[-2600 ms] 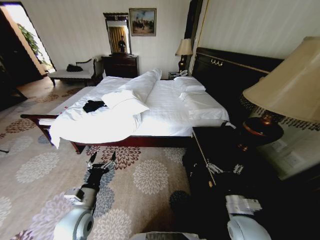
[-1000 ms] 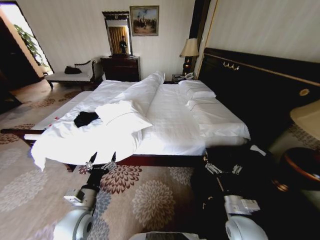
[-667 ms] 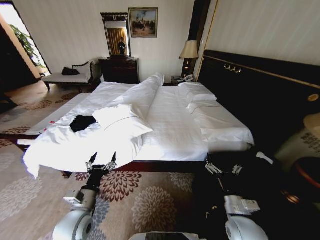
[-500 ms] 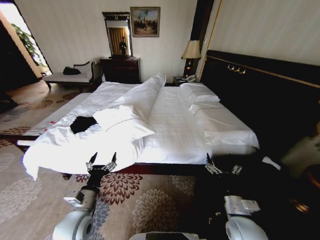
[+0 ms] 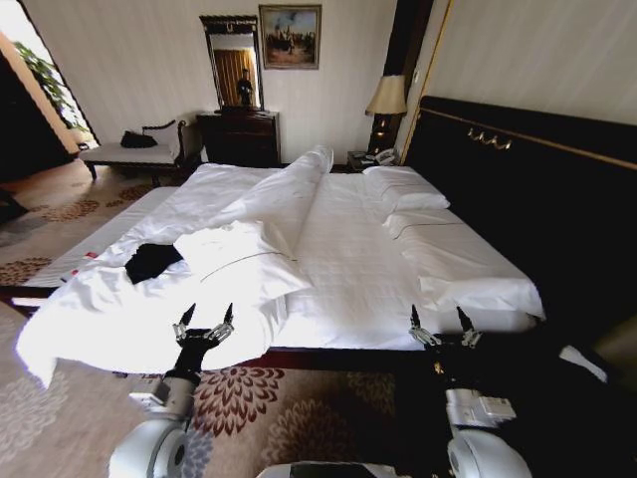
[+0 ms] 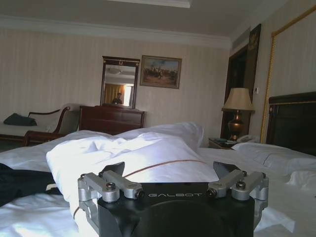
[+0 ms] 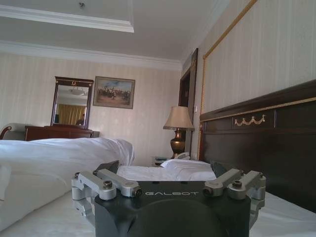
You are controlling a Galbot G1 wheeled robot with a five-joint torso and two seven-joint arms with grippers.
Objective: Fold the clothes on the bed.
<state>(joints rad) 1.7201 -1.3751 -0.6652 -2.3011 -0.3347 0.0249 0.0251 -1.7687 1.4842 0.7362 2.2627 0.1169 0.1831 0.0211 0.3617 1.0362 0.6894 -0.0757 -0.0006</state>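
The clothes [image 5: 151, 261] are a small black crumpled heap on the left part of the bed [image 5: 348, 269], lying on the rumpled white duvet near its foot end. My left gripper [image 5: 206, 317] is held open in front of the bed's near edge, right of and nearer than the clothes. My right gripper [image 5: 438, 321] is open too, level with the near edge toward the headboard side. In the left wrist view the open left gripper [image 6: 170, 170] faces the duvet, with the clothes [image 6: 19, 180] lying dark off to one side. The right wrist view has the open right gripper [image 7: 164, 170] looking across the sheet.
A bunched ridge of duvet [image 5: 284, 194] runs down the middle of the bed, with pillows [image 5: 403, 189] by the dark headboard [image 5: 528, 189]. A bench [image 5: 134, 151], a dresser with mirror [image 5: 239, 134] and a lamp [image 5: 388, 98] stand by the far wall. Flowered carpet [image 5: 60, 428] lies before the bed.
The whole picture has shifted: the camera has come closer to the bed, and the big lampshade at the right has left the view. Both grippers keep their open pose.
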